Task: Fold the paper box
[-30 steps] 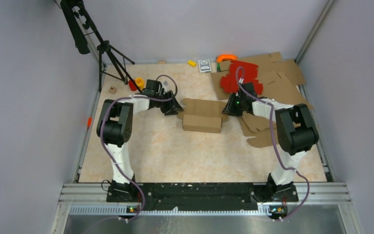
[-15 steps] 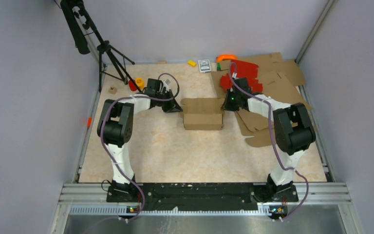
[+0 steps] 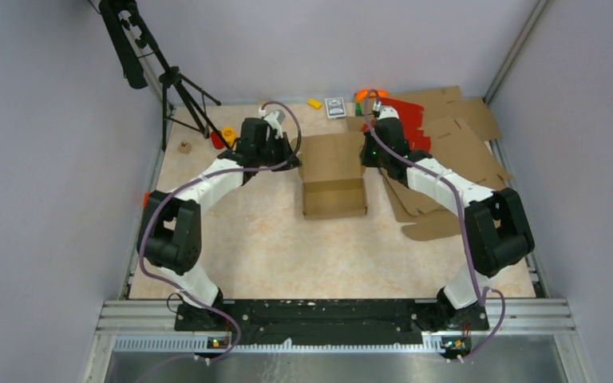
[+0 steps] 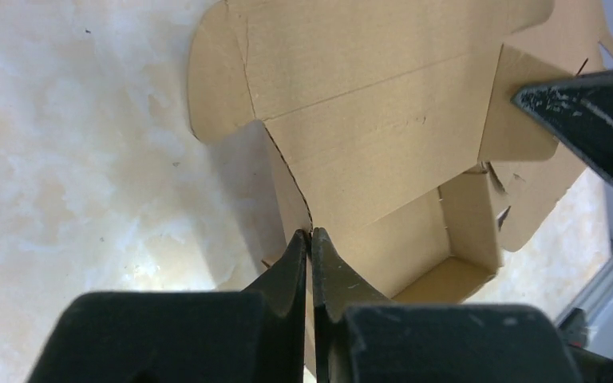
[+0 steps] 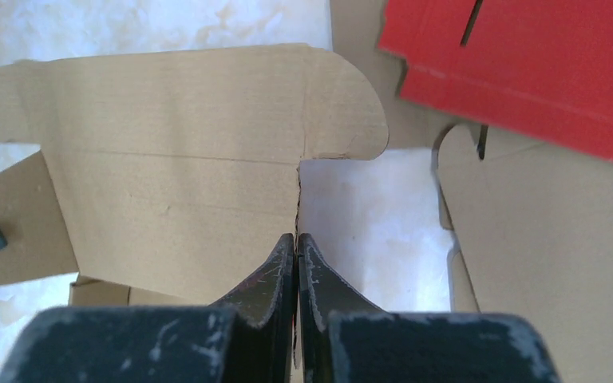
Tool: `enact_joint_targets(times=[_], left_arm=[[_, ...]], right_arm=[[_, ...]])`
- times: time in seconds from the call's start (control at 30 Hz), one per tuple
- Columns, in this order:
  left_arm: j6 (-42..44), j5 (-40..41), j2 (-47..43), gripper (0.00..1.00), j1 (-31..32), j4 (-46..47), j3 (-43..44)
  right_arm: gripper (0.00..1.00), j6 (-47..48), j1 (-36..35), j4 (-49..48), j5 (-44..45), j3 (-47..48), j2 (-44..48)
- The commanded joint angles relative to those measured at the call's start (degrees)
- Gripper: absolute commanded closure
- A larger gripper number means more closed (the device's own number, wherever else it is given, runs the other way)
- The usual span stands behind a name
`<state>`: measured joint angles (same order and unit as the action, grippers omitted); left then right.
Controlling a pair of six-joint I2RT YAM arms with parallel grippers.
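The paper box (image 3: 334, 169) is plain brown cardboard in the middle of the table. Its open tray (image 3: 334, 199) faces me and its lid panel is lifted toward the far side. My left gripper (image 3: 294, 153) is shut on the lid panel's left edge, where the left wrist view shows the tips (image 4: 310, 234) pinching the cardboard (image 4: 367, 120) above the tray (image 4: 415, 251). At the panel's right edge my right gripper (image 3: 365, 154) is shut too, its tips (image 5: 297, 237) clamping the sheet (image 5: 175, 144) below the rounded flap.
Red cardboard sheets (image 3: 405, 120) and larger flat brown sheets (image 3: 459, 128) lie at the back right, with more brown pieces (image 3: 425, 209) beside the right arm. A tripod (image 3: 172, 80), yellow and red bits (image 3: 225, 136) and a small cube (image 3: 184, 147) stand at the back left.
Both grippers have shut on the lid panel's side edges. Both arms have reached toward the far side, raising the panel from lying low behind the box to standing open.
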<state>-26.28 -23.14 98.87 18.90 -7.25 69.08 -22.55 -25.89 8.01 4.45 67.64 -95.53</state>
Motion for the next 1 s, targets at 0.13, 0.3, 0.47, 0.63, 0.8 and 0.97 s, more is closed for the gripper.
enact_joint_targets(times=[0.13,0.3,0.47,0.63,0.8,0.97], left_arm=[[6.2,11.8,-11.4,1.0,6.3,14.5,-11.7],[11.0,20.5,-15.5,1.0,11.4,19.8,-17.7],[12.3,26.2,-16.5,1.0,12.6,21.7,-21.5],[11.4,26.0,-19.2,1.0,12.7,28.0,-27.3],[10.9,27.4,-22.7,1.0,13.8,31.3,-32.5],[9.7,28.9,-25.4,1.0,15.5,32.2,-35.5]], right_arm=[[1.0,4.8,-7.9,-17.1,12.9,-7.5,4.7],[1.0,8.1,-11.8,-27.9,20.1,-13.9,5.1],[1.0,7.1,-13.1,-33.5,19.3,-18.3,4.3],[1.0,8.2,-15.9,-37.9,22.9,-21.5,4.8],[1.0,8.1,-17.6,-40.8,25.5,-26.5,6.7],[0.99,7.6,-19.0,-42.2,27.3,-29.8,8.9]])
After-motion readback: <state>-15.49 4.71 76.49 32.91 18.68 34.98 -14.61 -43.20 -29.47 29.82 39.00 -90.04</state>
